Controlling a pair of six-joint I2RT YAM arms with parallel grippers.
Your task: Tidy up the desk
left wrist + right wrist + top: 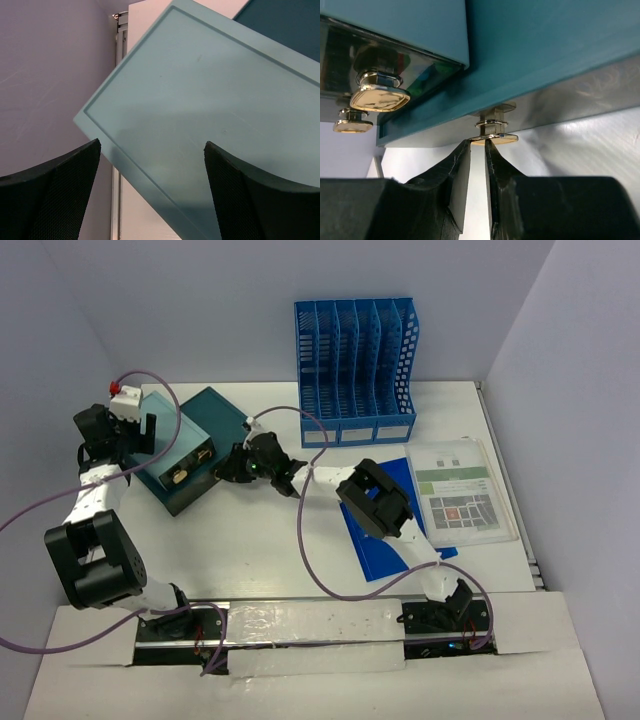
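Observation:
A dark teal drawer box (195, 445) with a pale teal top panel (210, 95) stands at the left of the white desk (270, 540). My left gripper (140, 435) hovers over the panel's corner near the desk's left rail, jaws wide open and empty (152, 150). My right gripper (235, 468) is at the box's front. In the right wrist view its jaws (477, 142) are almost closed, tips against the flat face of a gold drawer knob (495, 136), not around it. Two more gold knobs sit on the upper drawer at upper left.
A blue slotted file sorter (355, 365) stands at the back. A blue folder (395, 530) and a printed sheet in a clear sleeve (462, 490) lie at the right, partly under my right arm. Purple cables (305, 540) loop over the desk.

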